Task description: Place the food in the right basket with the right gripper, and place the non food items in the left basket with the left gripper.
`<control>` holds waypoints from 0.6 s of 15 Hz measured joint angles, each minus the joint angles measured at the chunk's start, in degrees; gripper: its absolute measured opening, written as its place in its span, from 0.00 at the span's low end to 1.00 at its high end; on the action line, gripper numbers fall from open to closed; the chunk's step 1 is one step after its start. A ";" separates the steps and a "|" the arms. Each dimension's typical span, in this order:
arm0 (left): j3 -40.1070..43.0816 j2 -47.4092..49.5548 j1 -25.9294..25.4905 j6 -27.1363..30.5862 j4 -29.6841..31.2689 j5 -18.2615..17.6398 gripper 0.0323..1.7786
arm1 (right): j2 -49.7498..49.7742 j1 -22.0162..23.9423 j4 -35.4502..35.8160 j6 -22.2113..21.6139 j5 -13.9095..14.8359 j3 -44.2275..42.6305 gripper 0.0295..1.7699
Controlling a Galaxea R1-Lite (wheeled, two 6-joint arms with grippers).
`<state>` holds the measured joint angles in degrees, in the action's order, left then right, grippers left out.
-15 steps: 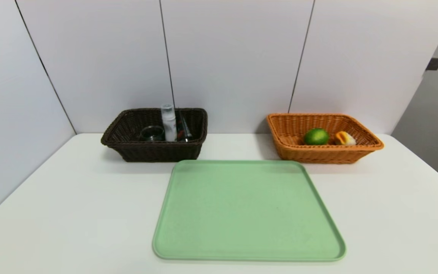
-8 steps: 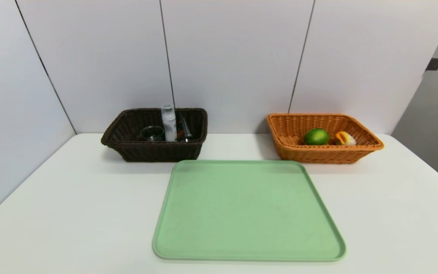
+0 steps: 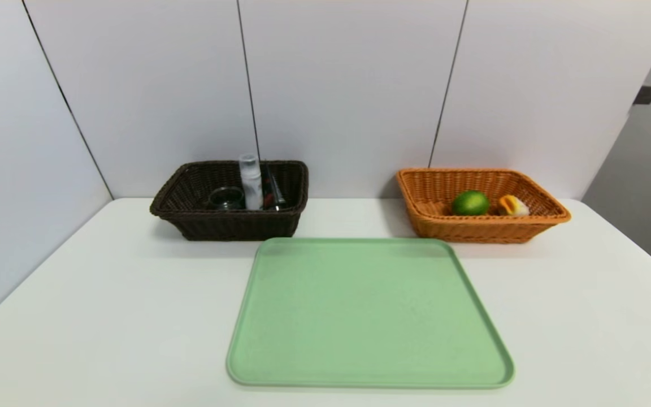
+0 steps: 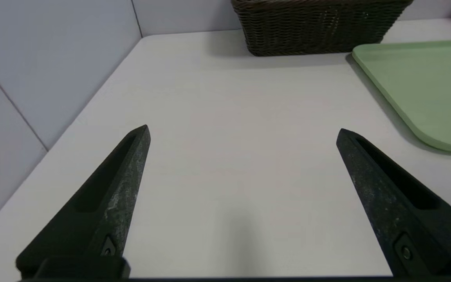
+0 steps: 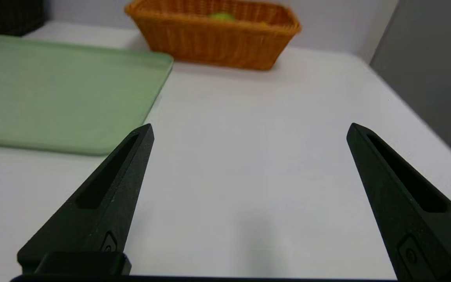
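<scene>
Food, a green lime [image 3: 470, 202] and an orange piece [image 3: 512, 205], sits in the orange basket [image 3: 551, 213] behind the green tray's [image 3: 368, 316] right corner; bottles [image 3: 251, 182] fill the dark basket [image 3: 229, 225] behind its left. Both the left gripper [image 4: 243, 133] and the right gripper [image 5: 250, 129] hang spread and empty on either side of the tray, so sorting looks done and parking well apart suits.

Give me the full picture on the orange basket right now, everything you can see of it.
The orange basket is a rectangular woven wicker-look basket with flared walls and a thicker braided rim. It sits upright on the white table, near the back wall on the right, just behind the far right corner of the green tray; whether the two touch I cannot tell. Inside lie a green lime-like fruit and a smaller orange and white food item. No hand touches it.
</scene>
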<state>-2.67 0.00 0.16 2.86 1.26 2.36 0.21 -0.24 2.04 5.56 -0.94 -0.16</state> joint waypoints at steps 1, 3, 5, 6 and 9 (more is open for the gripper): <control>1.44 0.00 0.00 -0.55 0.50 -1.63 0.95 | 0.00 0.00 -1.94 -1.40 -0.16 0.09 0.96; 2.12 0.00 0.00 -2.82 -1.69 -2.46 0.95 | 0.00 0.00 -2.06 -2.93 0.26 0.09 0.96; 2.36 0.00 -0.02 -3.16 -1.35 -2.46 0.95 | 0.00 0.00 -1.88 -4.83 0.52 0.13 0.96; 2.54 0.00 -0.02 -3.63 -0.90 -2.12 0.95 | 0.00 0.00 -1.90 -5.16 0.54 0.13 0.96; 2.65 0.00 0.00 -4.60 -0.73 -1.88 0.95 | 0.00 0.00 -1.96 -5.32 0.96 0.16 0.96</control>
<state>-0.02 0.00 0.16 -1.73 0.52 0.49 0.21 -0.24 0.07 0.24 0.02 0.00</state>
